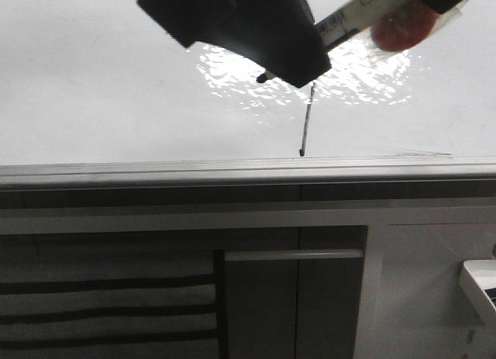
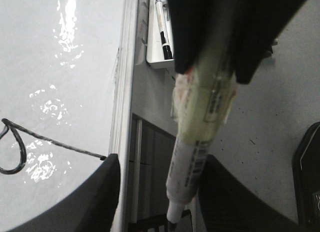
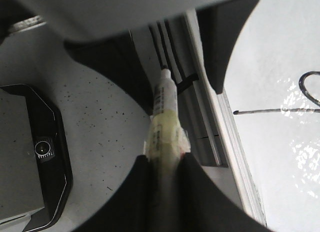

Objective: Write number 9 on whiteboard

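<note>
Black-inked, the thin looped number 9 (image 2: 50,140) looks finished on the glossy white whiteboard (image 1: 93,80), so the right end effector (image 3: 165,162) clamps the pale cylindrical marker (image 3: 162,99) clear, the left end effector (image 2: 160,182) open.

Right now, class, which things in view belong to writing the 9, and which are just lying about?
Job: whiteboard, number 9, marker, right end effector holding it.
Lying about: spare marker in tray, cabinet fronts, black device.

The large glossy white whiteboard (image 1: 93,88) lies open to the left and right of the thin black marker stroke (image 1: 307,126). Its grey metal edge strip (image 1: 155,173) bounds the near side, with dark cabinet fronts (image 1: 256,297) just beyond.
</note>
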You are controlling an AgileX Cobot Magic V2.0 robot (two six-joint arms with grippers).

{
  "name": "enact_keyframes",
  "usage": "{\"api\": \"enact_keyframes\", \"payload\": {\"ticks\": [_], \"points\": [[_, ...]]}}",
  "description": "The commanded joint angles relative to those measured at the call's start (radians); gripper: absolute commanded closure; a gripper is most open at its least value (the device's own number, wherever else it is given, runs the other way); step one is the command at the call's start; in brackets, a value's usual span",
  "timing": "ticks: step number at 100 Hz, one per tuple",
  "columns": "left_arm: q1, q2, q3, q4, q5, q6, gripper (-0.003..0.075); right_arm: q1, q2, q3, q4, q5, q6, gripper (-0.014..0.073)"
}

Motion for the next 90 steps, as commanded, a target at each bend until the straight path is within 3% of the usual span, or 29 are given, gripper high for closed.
{"api": "enact_keyframes", "payload": {"ticks": [1,34,63,90], "points": [[-0.008,-0.028,-0.035,-0.03,-0.076,0.003,0.0384,-0.001,-0.02,-0.034,0.004,-0.043,-0.013,0.0638],[-0.011,-0.009,-0.035,-0.054,-0.065,0.003,0.0395,-0.001,-0.02,-0.034,0.004,-0.043,-0.013,0.0638],[-0.011,-0.009,-0.035,-0.054,-0.067,0.003,0.0582,-0.001,-0.02,-0.034,0.006,-0.043,-0.013,0.0638],[-0.011,-0.009,-0.035,-0.054,-0.08,0.003,0.0668,-0.001,-0.02,-0.034,0.006,-0.04,-0.013,0.0638]]}}
